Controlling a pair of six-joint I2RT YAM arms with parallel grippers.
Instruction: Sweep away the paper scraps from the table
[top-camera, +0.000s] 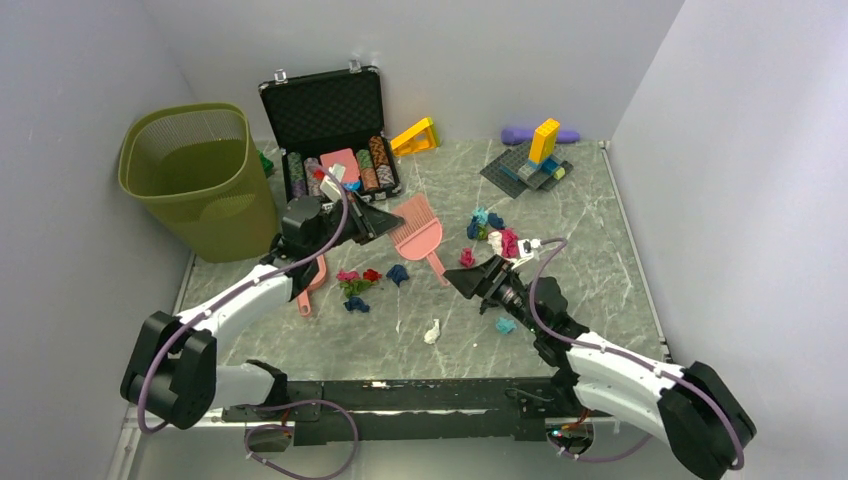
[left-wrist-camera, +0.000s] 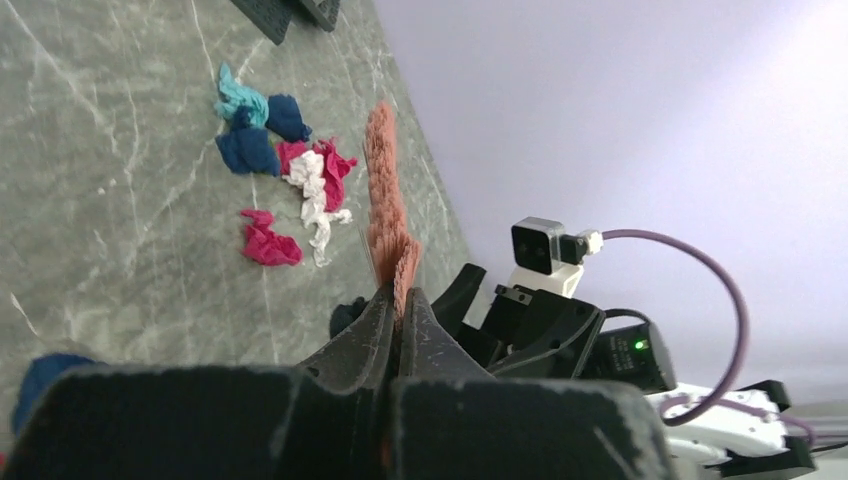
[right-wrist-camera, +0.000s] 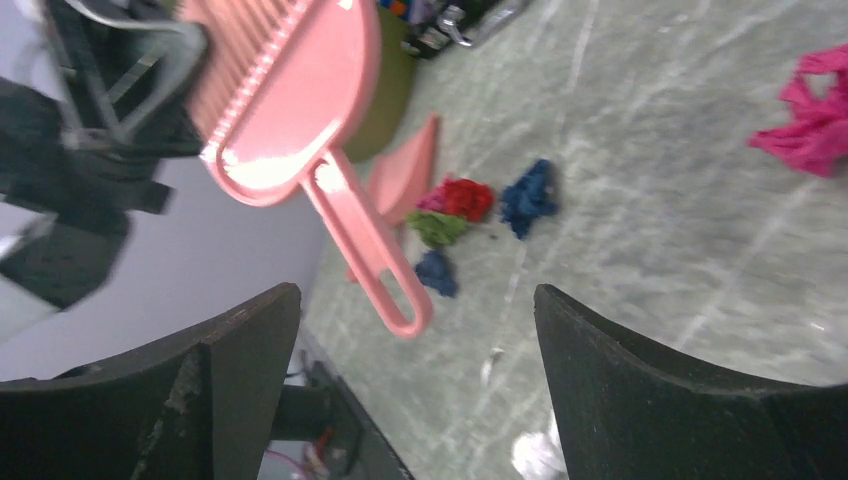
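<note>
My left jaws clench the pink plastic hand brush (top-camera: 420, 230) by its bristles, my right jaws released near its handle (top-camera: 437, 265); I should centre that handle before closing, with the crumpled coloured paper scraps (top-camera: 510, 243) scattered across the grey-green marbled tabletop (top-camera: 600, 270).

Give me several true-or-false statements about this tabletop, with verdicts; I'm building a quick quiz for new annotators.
1. The left gripper is shut on the pink brush. True.
2. The right gripper grips a paper scrap. False: its jaws stand wide open with nothing between them.
3. The green wastebasket stands left of the poker chip case. True.
4. The poker chip case is closed. False: its lid stands open and the chips show.
5. All the paper scraps are in one pile. False: they lie in separate clusters on the table, some left of the brush handle, some right of it.
</note>
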